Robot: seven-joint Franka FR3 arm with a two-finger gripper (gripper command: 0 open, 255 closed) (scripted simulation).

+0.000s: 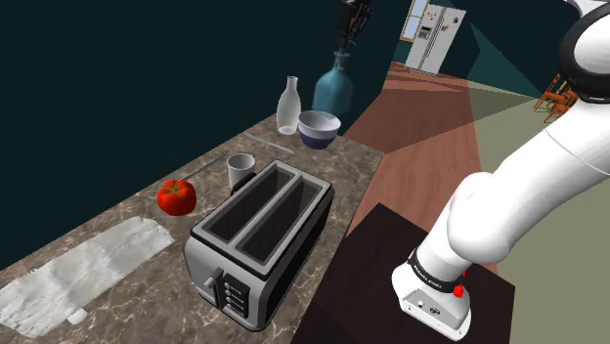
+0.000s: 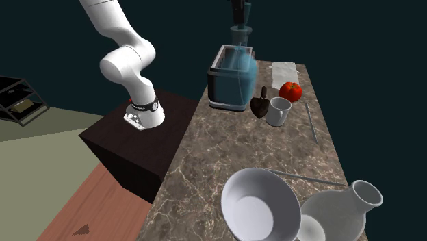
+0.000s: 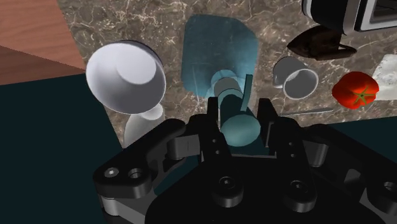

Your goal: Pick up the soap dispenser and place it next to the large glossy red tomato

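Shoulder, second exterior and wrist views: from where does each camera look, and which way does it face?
Shoulder: beside the stand, looking down along the counter; the arm shows at its right.
Second exterior: from the counter's opposite end, past the bowl, facing the toaster; arm at its left.
Wrist: on the hand, looking down at the dispenser it clasps.
All share dispenser and tomato.

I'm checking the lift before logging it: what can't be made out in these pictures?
- Teal translucent soap dispenser bottle: base partly hidden behind the white round bowl in the shoulder view, so contact with the brown marbled counter is unclear.
- Black end effector: upper part cut off by the top edge in the shoulder and second exterior views.
- Small dark brown object beside the white cup: too dark to identify in the second exterior view.
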